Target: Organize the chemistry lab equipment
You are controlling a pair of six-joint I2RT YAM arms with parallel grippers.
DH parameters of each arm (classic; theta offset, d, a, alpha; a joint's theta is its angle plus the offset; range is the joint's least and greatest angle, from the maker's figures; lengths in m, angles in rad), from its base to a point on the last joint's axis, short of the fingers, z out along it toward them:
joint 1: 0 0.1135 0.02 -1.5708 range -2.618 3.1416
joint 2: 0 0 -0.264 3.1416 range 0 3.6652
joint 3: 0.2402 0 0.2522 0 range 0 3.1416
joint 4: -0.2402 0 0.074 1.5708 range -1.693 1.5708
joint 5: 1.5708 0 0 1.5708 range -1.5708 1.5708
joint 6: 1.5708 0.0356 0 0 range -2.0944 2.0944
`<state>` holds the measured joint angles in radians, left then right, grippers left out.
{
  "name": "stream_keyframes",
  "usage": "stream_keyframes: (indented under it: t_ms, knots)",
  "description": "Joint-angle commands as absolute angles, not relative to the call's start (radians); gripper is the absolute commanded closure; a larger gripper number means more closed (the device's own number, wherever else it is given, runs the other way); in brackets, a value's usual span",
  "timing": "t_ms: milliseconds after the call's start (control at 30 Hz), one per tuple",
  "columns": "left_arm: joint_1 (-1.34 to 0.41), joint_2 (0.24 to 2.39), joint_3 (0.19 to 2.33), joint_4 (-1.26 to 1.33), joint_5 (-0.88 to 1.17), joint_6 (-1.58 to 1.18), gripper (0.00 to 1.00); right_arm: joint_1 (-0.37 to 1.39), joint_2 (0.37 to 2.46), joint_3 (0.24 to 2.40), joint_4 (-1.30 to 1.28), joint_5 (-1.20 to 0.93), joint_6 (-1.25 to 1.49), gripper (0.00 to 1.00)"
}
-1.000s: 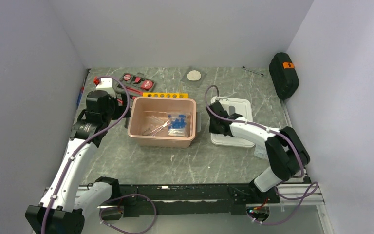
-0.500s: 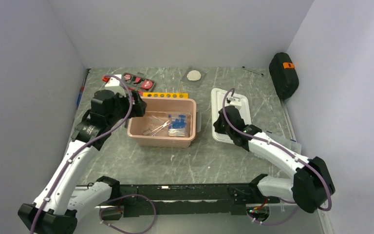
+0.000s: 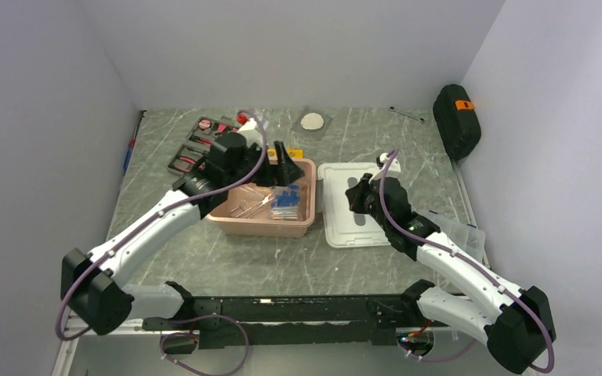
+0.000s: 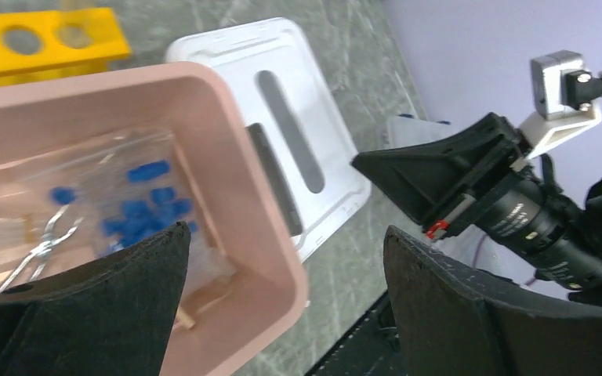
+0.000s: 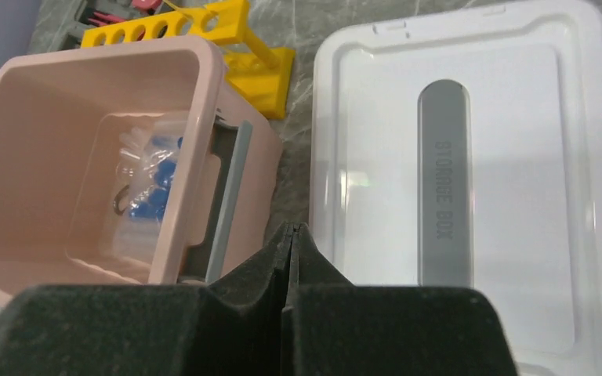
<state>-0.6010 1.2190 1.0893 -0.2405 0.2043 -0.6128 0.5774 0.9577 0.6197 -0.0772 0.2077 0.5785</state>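
One white lid (image 3: pixel 341 213) lies beside bin (image 3: pixel 259 227) — rack (image 5: pixel 174 26) behind.

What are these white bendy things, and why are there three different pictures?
Two robot arms on a table. One picture looks down from above at the left arm and right arm. The other two come from a camera on each wrist. On the table: a pink bin with a bag of tubes inside, a white lid beside it, a yellow rack behind. The left jaws are open over the bin, the right jaws shut above the lid. Neither holds anything.
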Motion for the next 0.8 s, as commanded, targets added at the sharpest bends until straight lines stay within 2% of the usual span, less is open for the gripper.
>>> stream_keyframes:
  t_ms: [0, 100, 167, 200, 267, 367, 433, 633, 767]
  knots:
    - [-0.656, 1.301, 1.207, -0.175, 0.262, -0.668, 0.07, 0.577, 0.969, 0.628, -0.11, 0.262, 0.559, 1.0]
    - [-0.662, 1.3, 1.219, -0.215, 0.233, -0.616, 0.05, 0.548, 1.01, 0.664, -0.247, 0.382, 0.571, 1.0]
    - [-0.662, 1.272, 1.224, -0.26, 0.184, -0.565, 0.03, 0.507, 1.046, 0.691, -0.309, 0.376, 0.559, 0.86]
    - [-0.662, 1.253, 1.223, -0.281, 0.157, -0.536, 0.02, 0.486, 1.059, 0.697, -0.323, 0.369, 0.55, 0.84]
    - [-0.661, 1.214, 1.215, -0.311, 0.085, -0.481, 0.01, 0.432, 1.077, 0.695, -0.327, 0.344, 0.527, 0.66]
    - [-0.648, 1.159, 1.2, -0.341, 0.023, -0.422, 0.01, 0.334, 1.117, 0.682, -0.308, 0.282, 0.49, 0.45]
    - [-0.633, 1.131, 1.188, -0.357, 0.011, -0.398, 0.01, 0.256, 1.154, 0.682, -0.297, 0.225, 0.461, 0.38]
    - [-0.542, 1.053, 1.141, -0.413, 0.015, -0.351, 0.01, 0.126, 1.291, 0.725, -0.273, 0.112, 0.351, 0.36]
    - [-0.475, 1.016, 1.118, -0.445, 0.026, -0.302, 0.01, 0.087, 1.397, 0.784, -0.29, 0.094, 0.285, 0.4]
